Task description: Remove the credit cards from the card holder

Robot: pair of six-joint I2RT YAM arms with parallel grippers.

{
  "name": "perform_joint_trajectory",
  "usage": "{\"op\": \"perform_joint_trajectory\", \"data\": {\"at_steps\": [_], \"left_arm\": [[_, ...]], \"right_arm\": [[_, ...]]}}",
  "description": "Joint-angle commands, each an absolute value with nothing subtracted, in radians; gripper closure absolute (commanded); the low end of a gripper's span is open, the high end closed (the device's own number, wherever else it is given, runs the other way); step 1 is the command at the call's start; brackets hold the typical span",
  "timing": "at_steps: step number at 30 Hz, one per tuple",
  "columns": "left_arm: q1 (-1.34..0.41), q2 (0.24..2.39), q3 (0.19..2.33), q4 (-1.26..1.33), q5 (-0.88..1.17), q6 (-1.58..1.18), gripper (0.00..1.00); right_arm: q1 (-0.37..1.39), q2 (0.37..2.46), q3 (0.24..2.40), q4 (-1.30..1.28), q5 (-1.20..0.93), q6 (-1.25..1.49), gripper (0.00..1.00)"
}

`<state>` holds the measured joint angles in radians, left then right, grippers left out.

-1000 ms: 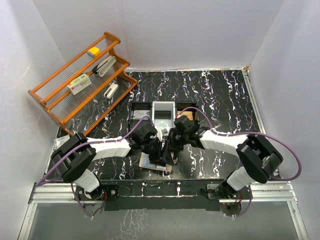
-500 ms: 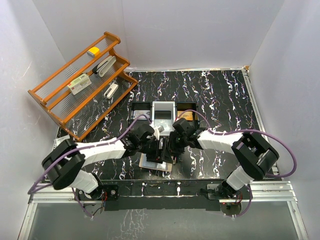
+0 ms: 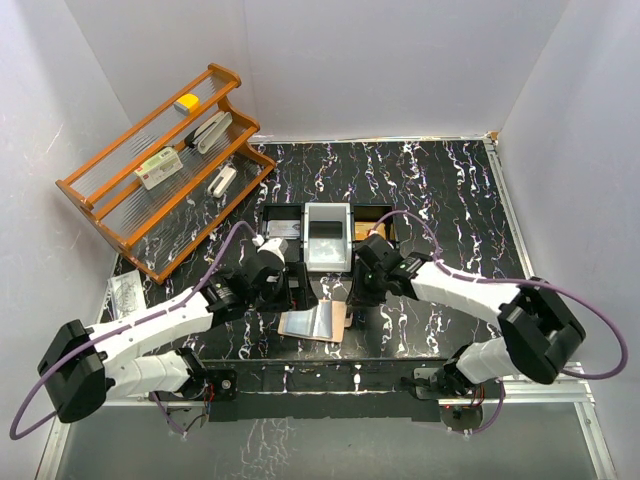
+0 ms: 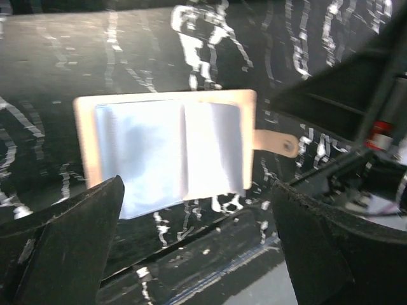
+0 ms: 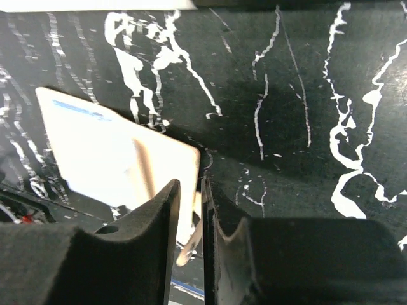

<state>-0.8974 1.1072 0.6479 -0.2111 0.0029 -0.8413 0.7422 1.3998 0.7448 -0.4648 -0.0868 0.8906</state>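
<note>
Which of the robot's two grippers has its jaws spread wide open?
The left gripper, above the open beige leather card holder: its black fingers stand far apart. The right gripper has its jaws almost together, with only a narrow slit between.

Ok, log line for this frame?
card holder: open flat on table | credit cards: none seen | left claw: open, empty, off holder | right claw: nearly shut, nothing seen held

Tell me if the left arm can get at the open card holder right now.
Probably yes: the left claw hangs wide open just above the card holder, which lies flat and open on the table with nothing between them.
</note>
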Motion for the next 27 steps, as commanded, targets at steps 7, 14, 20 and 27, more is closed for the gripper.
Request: {"op": "perform_joint_trajectory", "data": {"at_steps": [7, 14, 20, 27], "left_arm": [[-0.811, 1.078, 0.753, -0.567, -0.299, -0.868, 0.01], [-0.595, 0.973, 0.662, -0.628, -0.209, -0.968, 0.01], [-0.578, 0.888, 0.639, -0.611, -0.212, -0.994, 0.01], [-0.579, 0.873, 0.62, -0.629, -0.208, -1.003, 0.01]], "right_arm": [[0.783, 1.25, 0.825, -0.347, -0.114, 0.921, 0.73], [0.944, 1.435, 0.985, -0.385, 0.012, 0.947, 0.61], [1.034, 1.626, 1.157, -0.519, 0.162, 0.979, 0.43], [1.058, 1.732, 1.242, -0.591, 0.201, 0.982, 0.36]]}}
